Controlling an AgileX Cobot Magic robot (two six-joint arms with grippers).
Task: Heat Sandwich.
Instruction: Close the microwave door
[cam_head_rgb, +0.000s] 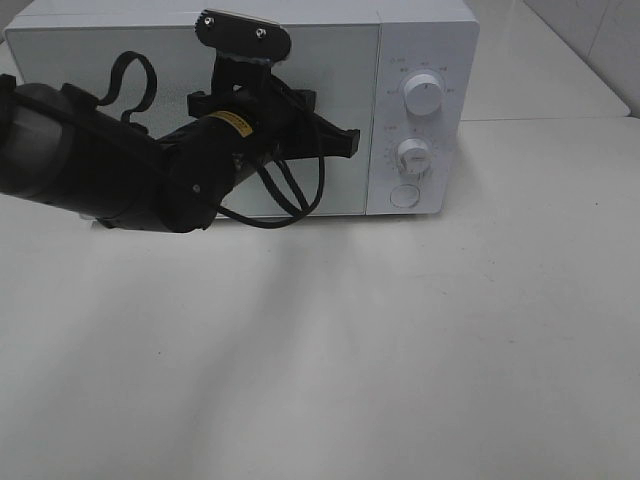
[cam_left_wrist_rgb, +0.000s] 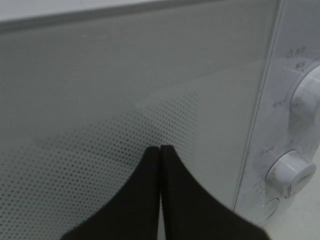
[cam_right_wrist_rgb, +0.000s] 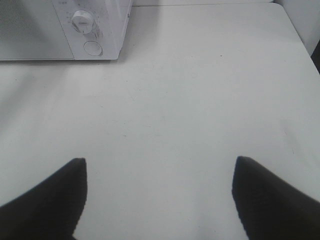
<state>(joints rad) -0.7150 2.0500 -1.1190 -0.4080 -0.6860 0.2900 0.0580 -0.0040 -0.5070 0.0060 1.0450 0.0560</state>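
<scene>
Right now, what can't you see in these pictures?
1. Sandwich: it shows in no view. The dotted grey door of the white boxy microwave hides whatever is inside.
2. Middle of the door, exterior high view: covered by the black left arm.
3. Printing around the round white knobs: too small or blurred in every view.
4. Right arm: outside the exterior high view. Only the tips of the open right gripper show.
</scene>
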